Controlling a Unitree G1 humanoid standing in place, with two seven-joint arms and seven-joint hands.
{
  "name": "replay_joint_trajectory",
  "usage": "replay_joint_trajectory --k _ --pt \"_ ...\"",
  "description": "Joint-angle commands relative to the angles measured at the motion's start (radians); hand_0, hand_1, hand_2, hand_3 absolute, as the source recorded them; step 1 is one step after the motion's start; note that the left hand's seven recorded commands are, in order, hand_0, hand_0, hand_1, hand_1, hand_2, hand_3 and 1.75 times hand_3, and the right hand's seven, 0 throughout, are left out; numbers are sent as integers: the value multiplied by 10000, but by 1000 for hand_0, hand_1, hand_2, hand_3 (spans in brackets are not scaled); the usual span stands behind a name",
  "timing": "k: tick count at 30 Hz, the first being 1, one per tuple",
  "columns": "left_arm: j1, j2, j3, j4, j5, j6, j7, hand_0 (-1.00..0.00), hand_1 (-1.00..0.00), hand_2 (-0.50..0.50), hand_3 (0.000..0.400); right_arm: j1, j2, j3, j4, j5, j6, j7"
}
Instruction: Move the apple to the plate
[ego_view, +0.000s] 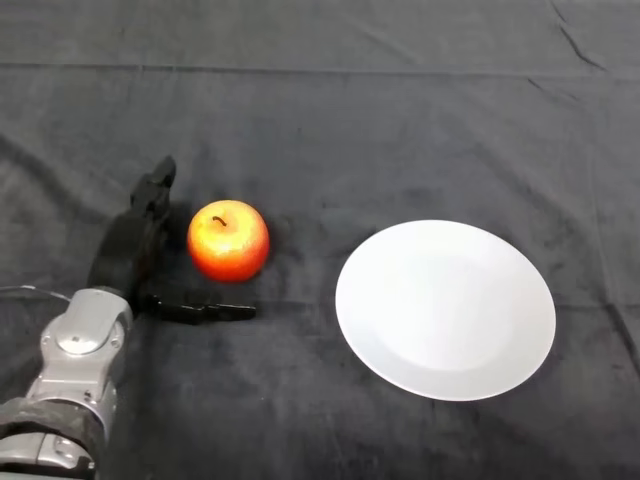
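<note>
The hand sits at the nine o'clock side of the apple, spread apart and holding nothing: its fingers run straight up along the apple's left flank toward eleven o'clock, and its thumb lies flat on the cloth beneath the apple, at about six o'clock. The apple rests in the pocket between them, but I cannot tell whether either part actually touches the skin.

The cloth, the largest thing here, is dark, soft and slightly wrinkled. It may drag under a sliding thumb and bunch up, nudging the fruit away before the grasp closes.

The plate, white and bare, lies at three o'clock from the apple, well apart from it, with an open strip of cloth between. Its rim is shallow, so a fruit released with sideways speed could, in my judgement, roll across and off the far edge. A low carry could also clip the near rim and shove the plate.

The apple, red and yellow with its stem up, stands on the cloth, not yet moved. It is round and smooth, and that is the chief risk: if fingers and thumb close unevenly or below its widest part, it could squirt out toward three o'clock or roll free. A shallow grip might also let it slip during the lift.
</note>
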Motion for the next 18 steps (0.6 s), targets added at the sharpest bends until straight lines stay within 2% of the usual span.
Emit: replay_joint_trajectory --k 1,3,4,5,6,8,9,11,12,13,18 --pt "-535 -68 -343 -15 196 183 -153 0 0 0 0 -121 -153 -20 -101 177 -74 -24" --pt "-582 -95 -442 -4 247 238 -177 0 -278 139 111 -121 -153 -20 -101 178 -74 -24" --pt "-608 -105 -493 0 275 264 -185 0 -549 275 220 -121 -153 -19 -101 178 -74 -24" --pt "-630 -111 -536 2 300 286 -190 -59 -624 282 249 -121 -153 -19 -101 178 -74 -24" --pt "-650 -118 -586 5 329 307 -194 -71 -635 282 254 -121 -153 -19 -101 178 -74 -24" --pt "-679 -133 -679 10 387 340 -188 -141 -894 376 358 -121 -153 -19 -101 178 -74 -24" --pt "-687 -139 -729 13 419 354 -181 -325 -1000 337 400 -121 -153 -19 -101 178 -74 -24" --pt "-695 -145 -820 19 477 375 -167 -608 -1000 196 400 -121 -153 -19 -101 179 -74 -24" --pt "-695 -144 -864 21 505 384 -161 -839 -1000 80 400 -121 -153 -19 -100 179 -74 -25" --pt "-691 -140 -906 24 532 391 -154 -1000 -1000 0 400 -121 -153 -19 -100 179 -74 -25" --pt "-647 -79 -1080 31 650 410 -126 -1000 -1000 0 400 -121 -153 -19 -100 179 -74 -25"
